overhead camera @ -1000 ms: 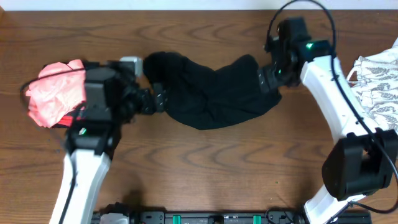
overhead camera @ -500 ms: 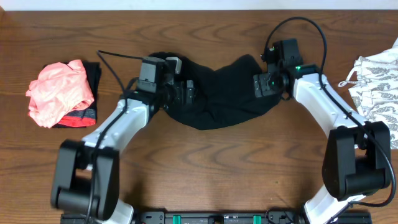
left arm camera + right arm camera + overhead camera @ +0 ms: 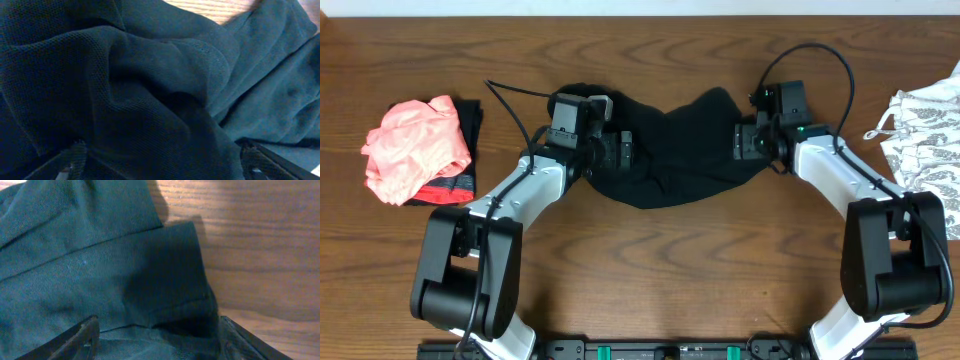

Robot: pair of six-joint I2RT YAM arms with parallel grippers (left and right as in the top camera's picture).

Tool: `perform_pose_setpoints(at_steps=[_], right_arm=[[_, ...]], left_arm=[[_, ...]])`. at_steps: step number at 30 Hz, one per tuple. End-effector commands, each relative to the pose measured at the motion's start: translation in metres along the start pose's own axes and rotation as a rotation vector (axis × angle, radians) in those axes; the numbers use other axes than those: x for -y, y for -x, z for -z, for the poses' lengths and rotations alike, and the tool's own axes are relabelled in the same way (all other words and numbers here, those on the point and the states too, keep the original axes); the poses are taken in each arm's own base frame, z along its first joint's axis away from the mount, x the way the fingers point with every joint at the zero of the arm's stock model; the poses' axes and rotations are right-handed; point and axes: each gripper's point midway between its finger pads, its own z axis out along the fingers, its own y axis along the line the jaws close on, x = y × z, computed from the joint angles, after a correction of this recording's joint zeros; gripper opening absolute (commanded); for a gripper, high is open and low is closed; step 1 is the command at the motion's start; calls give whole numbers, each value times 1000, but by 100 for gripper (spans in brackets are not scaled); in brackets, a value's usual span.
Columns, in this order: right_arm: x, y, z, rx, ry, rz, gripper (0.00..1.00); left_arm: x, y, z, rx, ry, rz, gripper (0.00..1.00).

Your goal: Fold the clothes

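Two wide-spread hands on black garment (image 3: 670,165): left hand (image 3: 623,150), right hand (image 3: 741,140).

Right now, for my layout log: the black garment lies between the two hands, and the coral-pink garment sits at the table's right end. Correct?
No: the overhead view shows the coral-pink garment at the left end of the table. The black garment does lie between the left hand and right hand.

Overhead bright, sharp; wrist views dim; shadow beside black garment (image 3: 100,270).
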Motion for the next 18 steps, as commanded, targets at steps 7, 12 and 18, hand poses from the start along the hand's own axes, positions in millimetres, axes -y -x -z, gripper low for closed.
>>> perform_pose_setpoints(at_steps=[7,12,18], right_arm=[[2,-14,-9,14,18,-110,64],[3,-19,-11,13,17,-124,43],[13,-15,-11,27,-13,-173,1]], left_arm=[[-2,3,-2,3,16,8,76],[-2,1,-2,-3,18,9,36],[-2,2,-1,1,17,9,6]])
